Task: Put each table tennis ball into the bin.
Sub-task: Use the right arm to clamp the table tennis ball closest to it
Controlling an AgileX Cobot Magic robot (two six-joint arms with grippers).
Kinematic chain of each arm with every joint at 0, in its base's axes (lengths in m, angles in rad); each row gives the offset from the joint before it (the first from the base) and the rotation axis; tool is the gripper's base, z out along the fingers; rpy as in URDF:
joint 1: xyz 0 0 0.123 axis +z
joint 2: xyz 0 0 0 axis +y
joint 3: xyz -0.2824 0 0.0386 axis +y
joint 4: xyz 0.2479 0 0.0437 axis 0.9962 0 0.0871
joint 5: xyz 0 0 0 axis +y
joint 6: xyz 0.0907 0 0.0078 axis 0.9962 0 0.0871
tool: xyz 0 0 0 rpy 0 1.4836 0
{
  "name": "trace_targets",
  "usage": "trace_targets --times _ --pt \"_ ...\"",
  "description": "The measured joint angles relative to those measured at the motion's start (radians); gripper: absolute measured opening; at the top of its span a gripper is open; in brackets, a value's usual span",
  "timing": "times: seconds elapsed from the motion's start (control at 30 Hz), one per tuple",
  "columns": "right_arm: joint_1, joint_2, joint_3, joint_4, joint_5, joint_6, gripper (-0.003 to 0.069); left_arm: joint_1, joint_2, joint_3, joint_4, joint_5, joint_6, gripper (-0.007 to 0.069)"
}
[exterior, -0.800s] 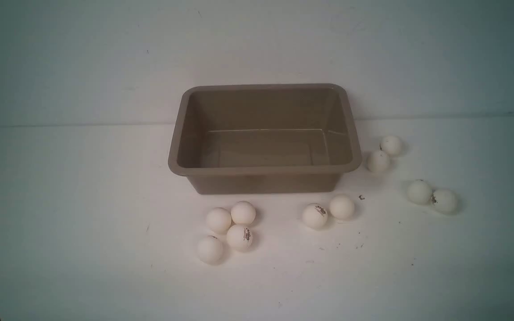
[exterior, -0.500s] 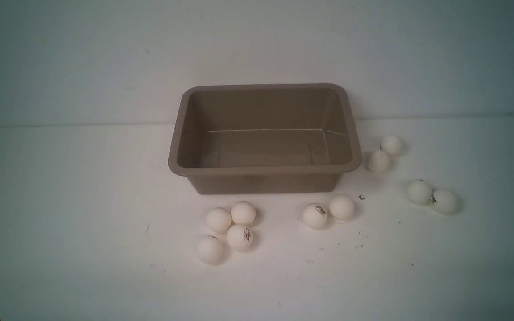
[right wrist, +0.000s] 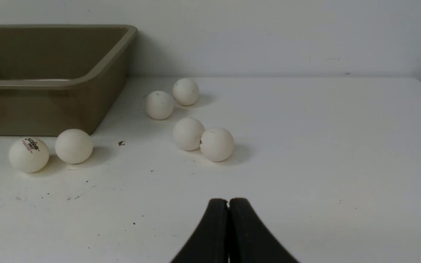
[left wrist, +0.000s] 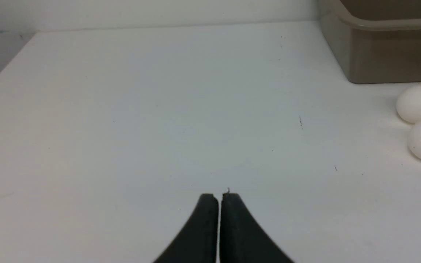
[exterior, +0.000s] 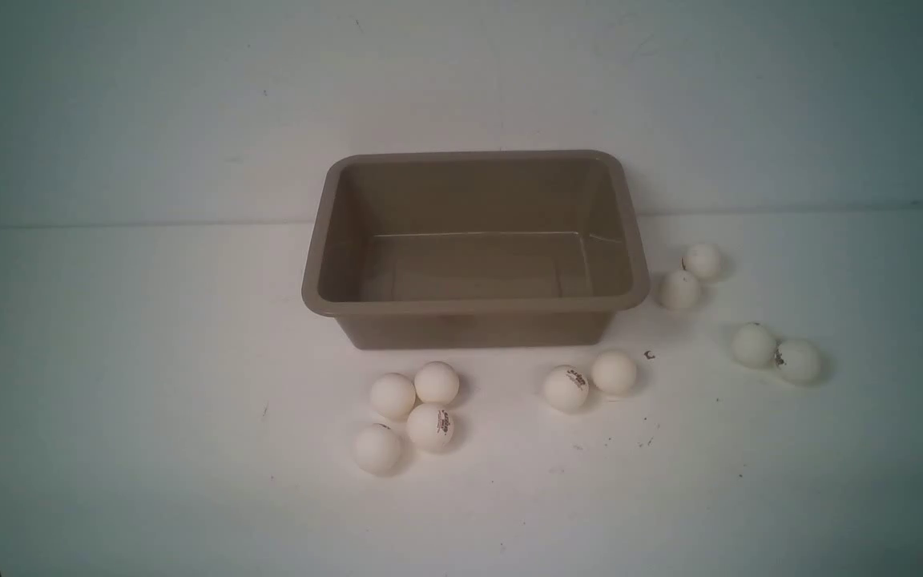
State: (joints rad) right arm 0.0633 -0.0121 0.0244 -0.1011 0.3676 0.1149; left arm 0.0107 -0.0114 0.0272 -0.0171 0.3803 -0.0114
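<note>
Claws first: our left gripper (left wrist: 219,195) has its black, curved fingers (left wrist: 201,230) pressed together with only a hairline seam between them. It pinches nothing and sits above bare table (exterior: 149,401). Our right gripper (right wrist: 228,200) is the same, tips shut tight and empty. Apart from a dark tip at the bottom left corner, neither arm shows in the front view, so we judge both to be parked back on our side.

Nothing has gone in yet. The bin (exterior: 473,304) shows a bare floor, and all ten table tennis balls (exterior: 430,426) lie on the table around it, so we judge the task to be at its very first step.

Taking the bin as the dial's centre in the front view:
- The four-ball cluster (exterior: 392,396) sits at about 7 o'clock, its balls touching or nearly so.
- The logo pair (exterior: 566,389) sits at 5 o'clock.
- The rim pair (exterior: 679,290) sits at 3 o'clock, just beside the bin's corner.
- The outer pair (exterior: 753,345) sits at 4 o'clock, farther out.

The next move calls for one claw to spread, drop over a single ball and close gently. The right gripper faces three pairs, and the left gripper has the cluster off to its side.

The balls are small, smooth, hard-looking white spheres, some with a dark printed mark. We expect them to roll or squirt away from an off-centre pinch, and a touching neighbour will likely be nudged. The bin is tan-brown plastic, rectangular with rounded corners, a flared rim and sloping walls, and roomy enough for an easy drop. The table is matte white with dark specks (exterior: 648,354).
</note>
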Motion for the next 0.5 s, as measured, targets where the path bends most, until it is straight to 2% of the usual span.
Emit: trace_targets --times 0.37,0.47,0.5 --pt "0.000 0.000 0.000 -0.005 0.000 -0.004 -0.0018 0.000 0.000 0.000 0.000 0.000 0.000 -0.0008" --pt "0.000 0.000 0.000 -0.053 0.002 -0.026 -0.0018 0.000 0.000 0.000 0.000 0.000 0.000 -0.0008" --pt "0.000 0.000 0.000 -0.106 0.002 -0.047 -0.0018 0.000 0.000 0.000 0.000 0.000 0.000 -0.0008"
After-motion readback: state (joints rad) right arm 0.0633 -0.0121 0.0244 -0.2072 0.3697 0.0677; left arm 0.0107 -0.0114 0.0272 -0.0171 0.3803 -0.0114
